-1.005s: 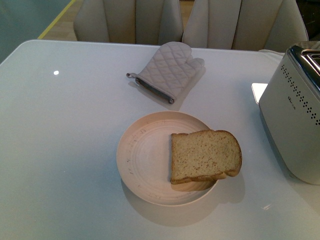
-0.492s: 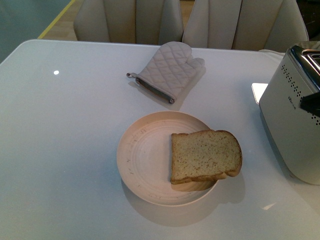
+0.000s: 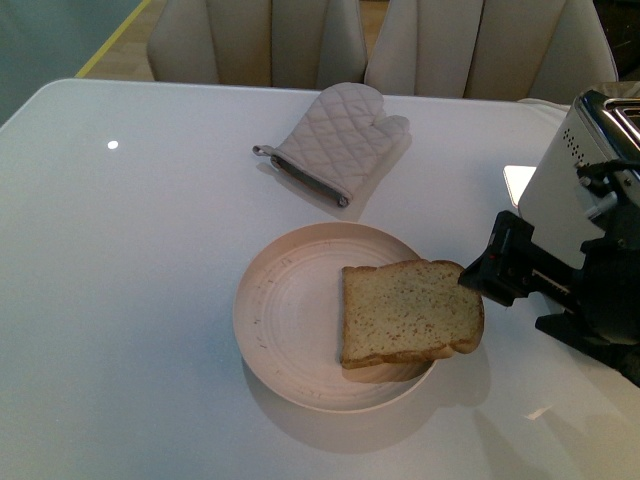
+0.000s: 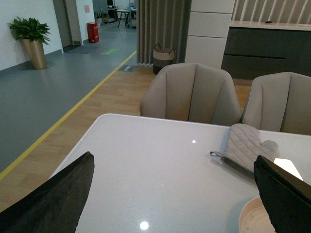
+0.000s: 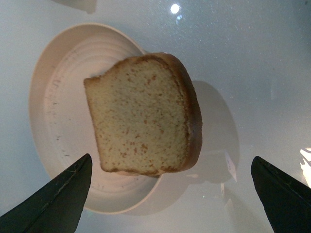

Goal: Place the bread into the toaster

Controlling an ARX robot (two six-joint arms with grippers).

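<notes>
Sideways — bread (image 3: 410,312), crown toward toaster (image 3: 560,190)

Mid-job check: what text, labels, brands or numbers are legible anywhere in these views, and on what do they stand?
No text can be read in any view.
toaster: only rows of dots show; the right tool stands in front of its side.
wall sign, left wrist view: too small to read.
red box on the floor: any lettering too small.
green floor marking: blurred.
</notes>
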